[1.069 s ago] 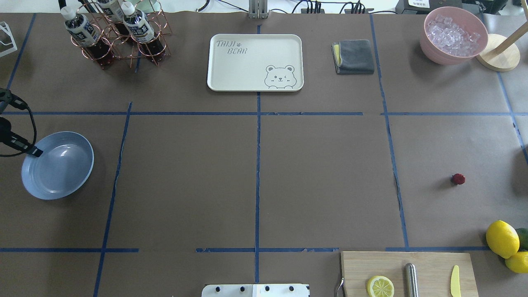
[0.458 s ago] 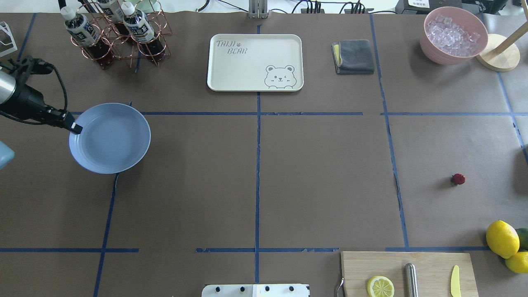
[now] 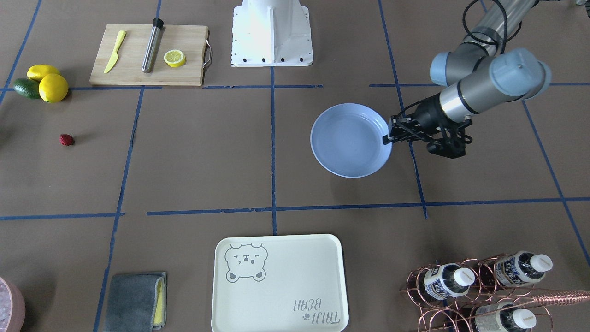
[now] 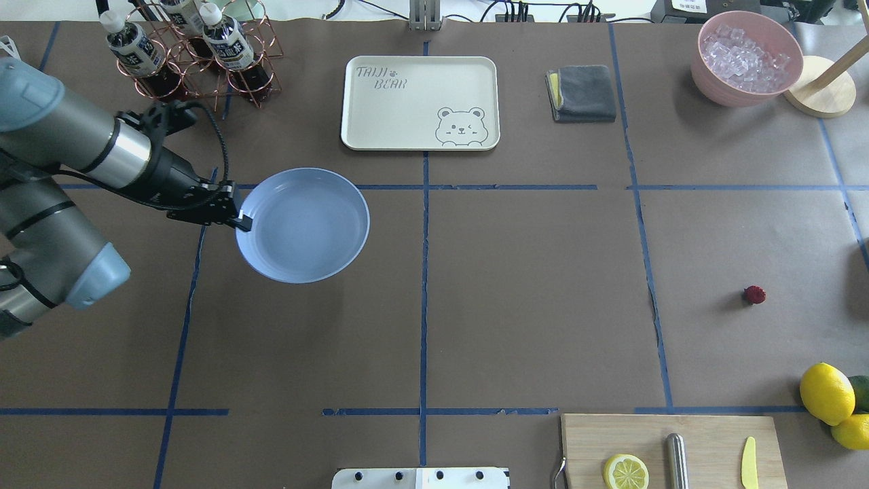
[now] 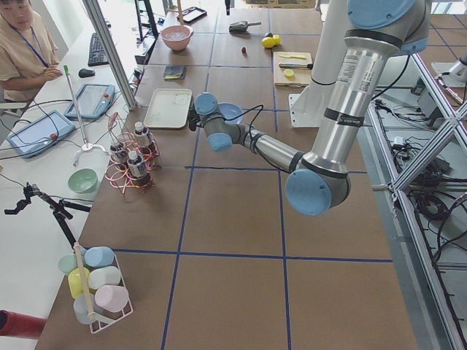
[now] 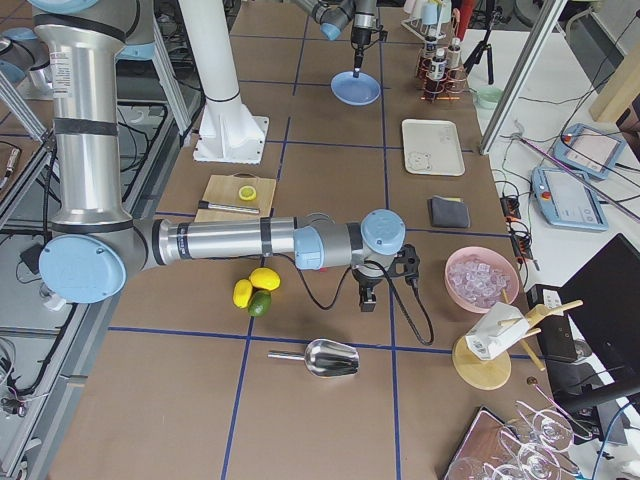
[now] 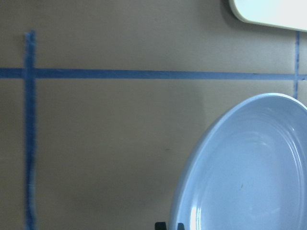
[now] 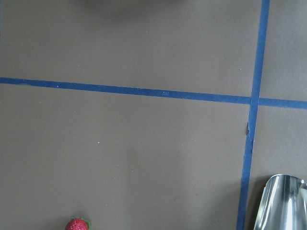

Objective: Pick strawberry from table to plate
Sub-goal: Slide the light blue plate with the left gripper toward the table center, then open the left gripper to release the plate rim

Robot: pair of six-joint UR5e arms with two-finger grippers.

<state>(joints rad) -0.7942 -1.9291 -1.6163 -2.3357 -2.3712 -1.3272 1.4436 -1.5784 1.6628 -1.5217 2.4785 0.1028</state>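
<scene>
The left end effector [image 4: 242,221] is closed on the rim of the plate [image 4: 302,224], one finger above the rim and one below, as the front view shows. The plate is empty and level. It sits over the left half of the worktop [image 4: 529,272], left of the centre tape [image 4: 424,305] and on the robot's side of the tray [image 4: 421,102]. A soft shadow falls beside it, and it hangs well clear of the worktop. The left wrist view shows the plate's inner curve filling the lower right, with a corner of the tray at the top.

The strawberry [image 4: 754,295] lies on the worktop far to the right, well apart from the plate. It is alone in its grid cell, and beyond two lemons [image 4: 826,392] and an avocado [image 4: 861,390] at the right edge. A board [image 4: 713,435] with a lemon half [image 4: 625,471] lies near the robot's base.

The right end effector [image 6: 367,298] appears in the right side view. There it points down over the worktop near the lemons, and I cannot tell how far open it is. Its wrist view looks straight down on bare paper and crossed tape, with the strawberry at the bottom edge and a metal scoop [image 8: 280,203] in the lower right corner.
</scene>
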